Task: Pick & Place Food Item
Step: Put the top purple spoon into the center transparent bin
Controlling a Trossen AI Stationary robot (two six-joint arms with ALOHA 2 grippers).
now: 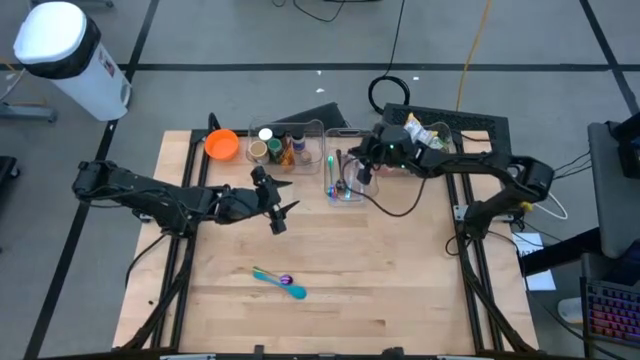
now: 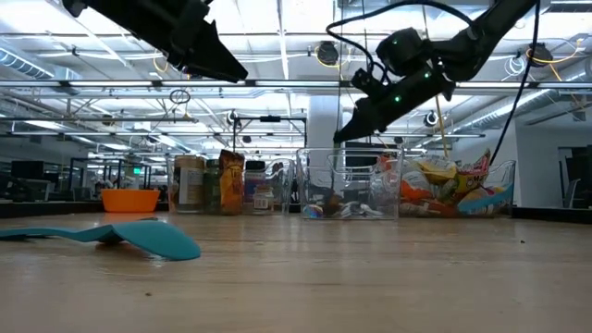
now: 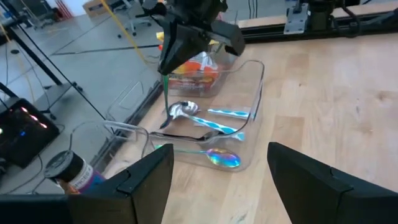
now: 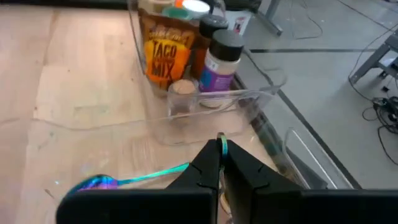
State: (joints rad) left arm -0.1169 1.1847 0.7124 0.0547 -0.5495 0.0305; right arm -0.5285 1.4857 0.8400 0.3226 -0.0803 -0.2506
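Well apart: snack bin (image 1: 440, 135), left tool (image 1: 281, 211).

Bright, even indoor light falls on the table (image 1: 330, 290) from ceiling strip lights (image 2: 277, 37), which glare white in the low view. Shadows under the arms are soft and faint. In the low view, the near teal spoon (image 2: 139, 239) and tabletop are blurred; the far bins look sharper. The clear bin (image 3: 249, 87) catches pale reflections, and its spoons shine iridescent. The right wrist view is soft overall, with the jar labels (image 4: 165, 59) slightly blurred.
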